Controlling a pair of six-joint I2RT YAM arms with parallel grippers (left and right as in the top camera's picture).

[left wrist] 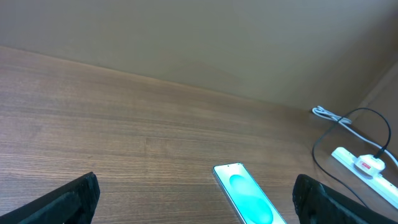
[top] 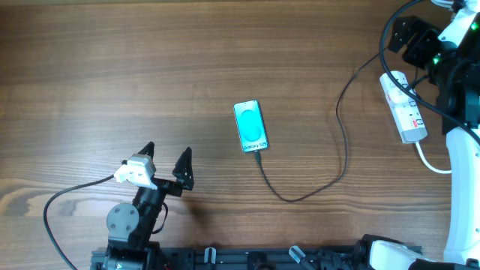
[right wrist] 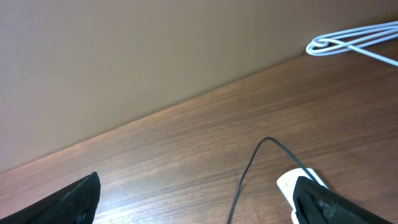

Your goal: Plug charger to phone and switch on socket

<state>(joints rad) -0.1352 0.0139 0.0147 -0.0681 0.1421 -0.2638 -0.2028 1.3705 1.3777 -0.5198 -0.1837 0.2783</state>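
Observation:
The phone (top: pixel 250 127) lies flat mid-table, teal screen up; it also shows in the left wrist view (left wrist: pixel 247 199). The black charger cable (top: pixel 343 142) runs from the phone's near end in a loop up to the white plug head (left wrist: pixel 369 164) seated in the socket strip (top: pixel 403 107), also seen in the left wrist view (left wrist: pixel 367 174) and the right wrist view (right wrist: pixel 292 183). My left gripper (top: pixel 166 163) is open and empty, near-left of the phone. My right gripper (top: pixel 411 37) is open, above the strip's far end.
The strip's thick white cord (top: pixel 431 161) curves off to the right edge; a loop of it (right wrist: pixel 348 42) lies by the back wall. My right arm (top: pixel 461 90) stands over the strip's right side.

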